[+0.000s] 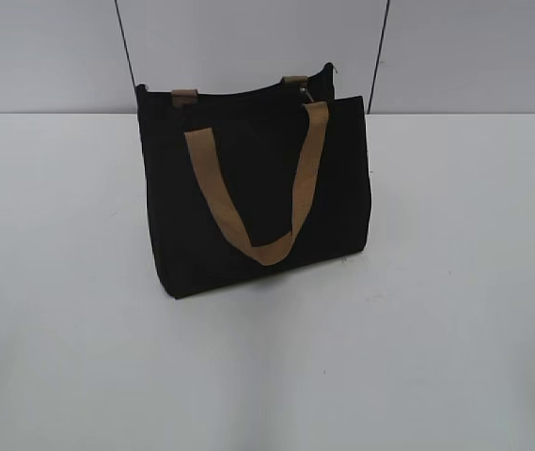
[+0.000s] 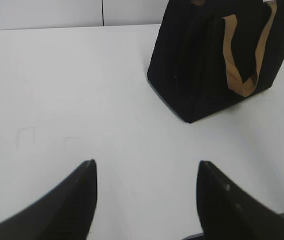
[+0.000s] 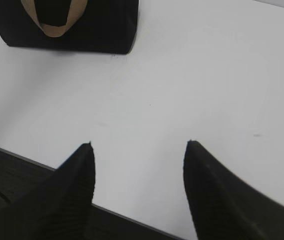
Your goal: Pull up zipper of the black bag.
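White table point(image 1: 455, 329); grey wall point(image 1: 41, 56) behind, two dark vertical seams.

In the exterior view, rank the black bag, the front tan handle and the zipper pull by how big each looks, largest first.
1. black bag, by far the largest.
2. front tan handle, a loop hanging down the bag's front face.
3. zipper pull, a tiny silvery speck at the top rim, hard to make out.

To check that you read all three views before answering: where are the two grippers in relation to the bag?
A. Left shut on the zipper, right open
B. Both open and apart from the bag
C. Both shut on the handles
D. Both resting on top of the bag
B: the left gripper and right gripper each show spread fingers over bare table, with the bag standing well ahead of them, untouched.
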`<state>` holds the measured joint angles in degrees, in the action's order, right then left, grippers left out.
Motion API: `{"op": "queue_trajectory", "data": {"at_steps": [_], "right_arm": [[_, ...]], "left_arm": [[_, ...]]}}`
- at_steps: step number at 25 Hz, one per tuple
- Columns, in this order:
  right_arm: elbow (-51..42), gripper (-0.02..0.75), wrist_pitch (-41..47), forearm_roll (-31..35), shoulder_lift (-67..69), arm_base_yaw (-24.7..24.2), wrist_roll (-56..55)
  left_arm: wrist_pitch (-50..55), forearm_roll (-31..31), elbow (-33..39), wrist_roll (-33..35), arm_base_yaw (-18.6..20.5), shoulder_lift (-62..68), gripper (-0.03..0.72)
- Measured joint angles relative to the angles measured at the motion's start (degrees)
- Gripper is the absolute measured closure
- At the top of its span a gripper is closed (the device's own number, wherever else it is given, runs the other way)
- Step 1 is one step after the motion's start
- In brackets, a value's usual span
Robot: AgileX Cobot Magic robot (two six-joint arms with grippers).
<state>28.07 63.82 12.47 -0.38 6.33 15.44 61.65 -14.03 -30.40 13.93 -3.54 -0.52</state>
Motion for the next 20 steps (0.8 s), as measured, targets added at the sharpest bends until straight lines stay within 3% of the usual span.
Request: {"op": "queue_trajectory", "data": {"at_steps": [6,16,20], "right_arm": [[-0.14,0.304,-0.40,-2.99,0.00,0.00,-4.26],[-0.18,0.305,-0.80,-3.10,0.00,-0.26,-5.08],[-0.18,0.305,-0.80,-3.05,0.00,-5.11,-5.08]], "left_arm": [[-0.26,0.90,0.04,-4.14,0.00,0.00,0.218],[-0.48,1.06,0.06,-4.69,0.00,0.00,0.218],[-0.48,1.06,0.06,-4.69,0.00,0.00,0.219]]}}
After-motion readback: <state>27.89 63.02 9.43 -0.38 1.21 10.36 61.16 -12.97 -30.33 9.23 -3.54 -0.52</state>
